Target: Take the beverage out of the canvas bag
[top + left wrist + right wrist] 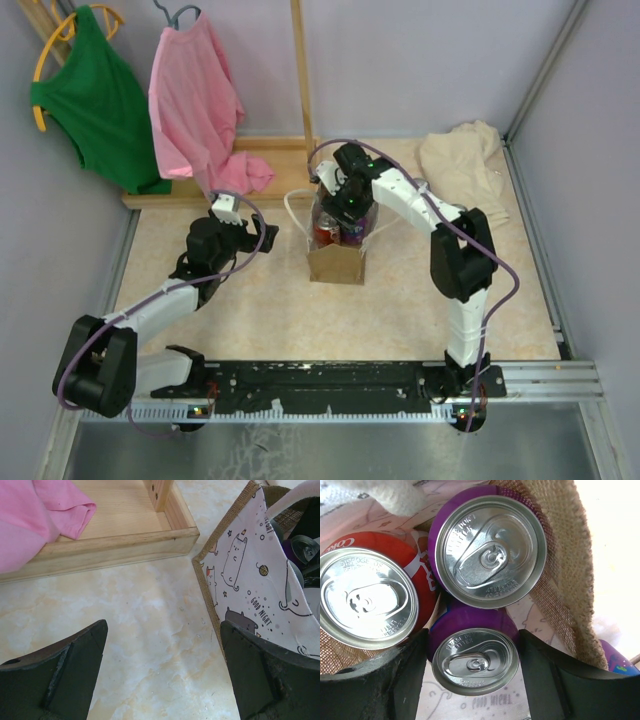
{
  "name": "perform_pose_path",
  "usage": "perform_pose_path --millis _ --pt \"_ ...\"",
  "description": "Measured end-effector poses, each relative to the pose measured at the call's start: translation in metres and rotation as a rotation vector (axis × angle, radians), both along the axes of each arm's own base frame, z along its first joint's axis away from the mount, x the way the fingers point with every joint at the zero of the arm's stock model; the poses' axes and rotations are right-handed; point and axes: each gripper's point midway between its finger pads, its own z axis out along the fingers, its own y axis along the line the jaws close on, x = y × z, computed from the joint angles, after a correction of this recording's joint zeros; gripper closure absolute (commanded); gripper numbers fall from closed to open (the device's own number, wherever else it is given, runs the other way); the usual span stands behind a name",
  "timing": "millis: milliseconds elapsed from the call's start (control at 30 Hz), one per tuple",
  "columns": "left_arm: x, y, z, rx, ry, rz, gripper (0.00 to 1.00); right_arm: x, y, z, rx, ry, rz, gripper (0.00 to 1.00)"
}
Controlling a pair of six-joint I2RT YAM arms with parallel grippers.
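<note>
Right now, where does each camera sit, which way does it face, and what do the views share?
Top external: above and behind the bases, looking down on the table; left hand open left of the canvas bag, right hand in its mouth.
Left wrist: low over the table, facing the bag's side and a wooden tray; its own fingers show.
Right wrist: looking down into the bag at a red can, an upper purple can and a lower purple can, flanked by its own fingers.
Shared: all three show the bag.
</note>
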Motion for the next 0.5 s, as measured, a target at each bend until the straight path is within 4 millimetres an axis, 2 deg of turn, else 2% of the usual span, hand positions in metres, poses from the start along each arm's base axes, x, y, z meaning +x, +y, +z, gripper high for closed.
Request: perform_pose_path --millis 433,500 --pt "-0.0001 -0.0002 -0.0001 0.0 0.0 -0.001 0.0 0.0027 0.0013 -0.0022 -0.009 0.013 -0.003 0.34" --pt "-0.0001 -0.0003 0.0 0.0 0.0 -0.001 0.0 0.0042 0.0025 -0.0022 -0.006 0.01 -0.004 0.45"
